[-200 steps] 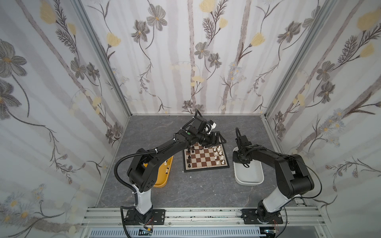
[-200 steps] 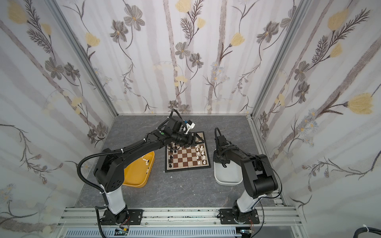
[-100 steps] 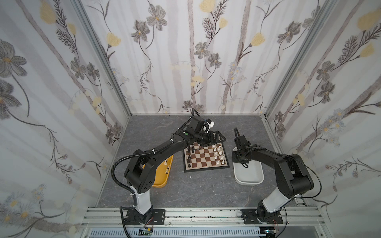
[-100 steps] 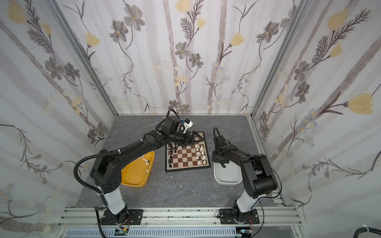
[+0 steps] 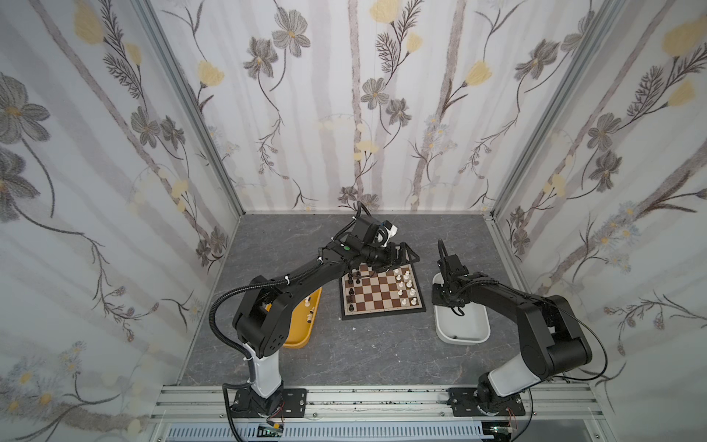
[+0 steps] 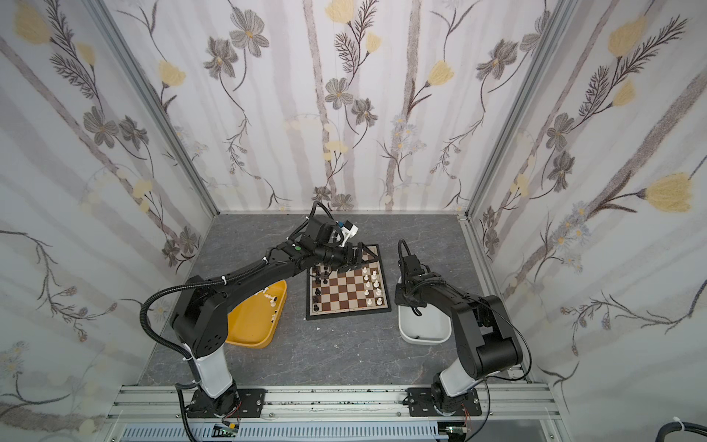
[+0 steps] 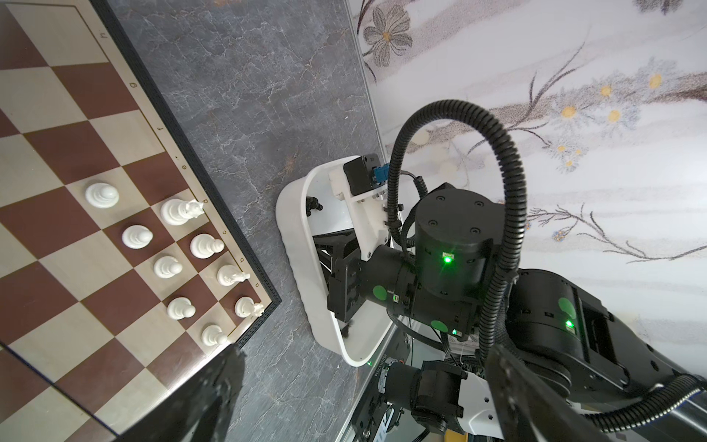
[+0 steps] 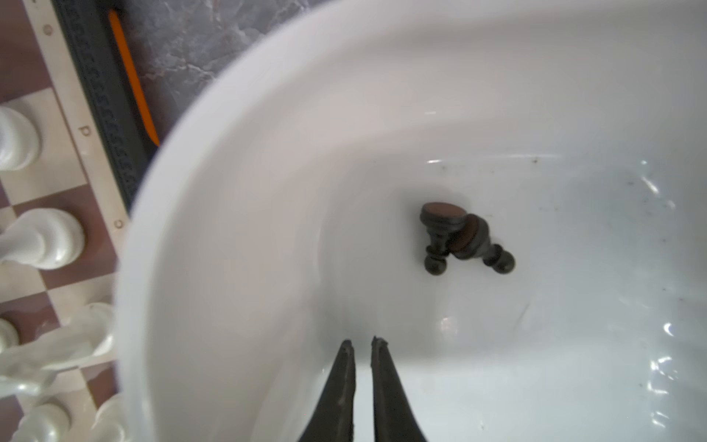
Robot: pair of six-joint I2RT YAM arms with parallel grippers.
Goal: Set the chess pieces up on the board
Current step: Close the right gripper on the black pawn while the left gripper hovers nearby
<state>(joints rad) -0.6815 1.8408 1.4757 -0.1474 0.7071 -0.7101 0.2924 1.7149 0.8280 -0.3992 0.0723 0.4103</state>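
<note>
1. The board (image 5: pixel 377 294) is partly set. White pieces (image 7: pixel 167 266) are ranked along the side nearer the white tub (image 5: pixel 463 338), black pieces (image 5: pixel 350 292) along the opposite side. Gaps are seen in both.
2. Two black pawns (image 8: pixel 465 239) and another black piece are left lying in the white tub, and a few white chessmen (image 5: pixel 307 302) in the yellow tub (image 5: pixel 302 336).
3. The left gripper (image 5: pixel 403 254) is held wide apart and empty over the board's far edge.
4. The right gripper (image 8: pixel 362 342) is lowered into the white tub near the pawns, its tips nearly together on nothing.

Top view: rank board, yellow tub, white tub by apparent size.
1. board: largest.
2-3. yellow tub and white tub: look about alike. Arms hide part of each, so I won't rank them.
</note>
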